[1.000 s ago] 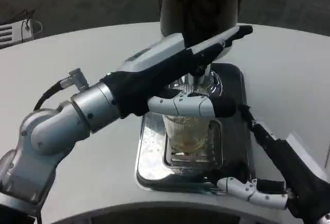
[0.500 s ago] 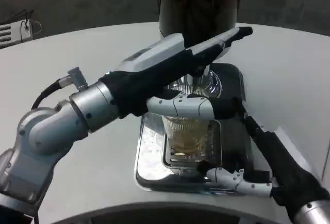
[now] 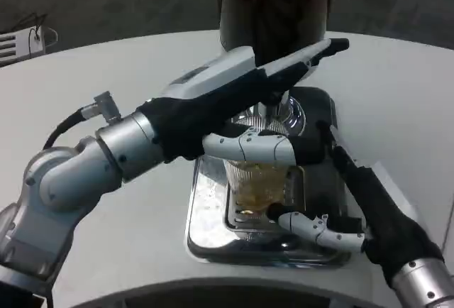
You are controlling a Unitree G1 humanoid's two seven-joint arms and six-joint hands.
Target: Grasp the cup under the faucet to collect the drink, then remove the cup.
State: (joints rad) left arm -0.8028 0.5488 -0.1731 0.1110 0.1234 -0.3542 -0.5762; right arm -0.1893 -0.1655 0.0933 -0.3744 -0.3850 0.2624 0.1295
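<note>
Filling underway: cup [image 3: 259,184] part full under faucet [image 3: 273,103]. Left robot hand [image 3: 241,102] on tap, grip unclear. Right robot hand [image 3: 340,212] beside cup, fingers spread, empty. I judge grasp, removal left.

— Middle of table [image 3: 106,67]? Holds tray [image 3: 201,212], with dispenser [image 3: 273,3] rising behind it at the far edge.
— And on tray? Carries cup [image 3: 259,187], standing right below faucet [image 3: 275,109], drink inside.
— Left hand [image 3: 241,91]? Reaches in from the left, lying above cup, fingers [image 3: 255,145] stretched across cup's rim.
— Right hand [image 3: 355,201]? Comes in from the lower right, beside cup on its right, one finger [image 3: 312,226] lying before cup over tray's near part. Cannot tell whether touching cup.
— Far left? Sits off table, past its edge: a small device [image 3: 21,42].
</note>
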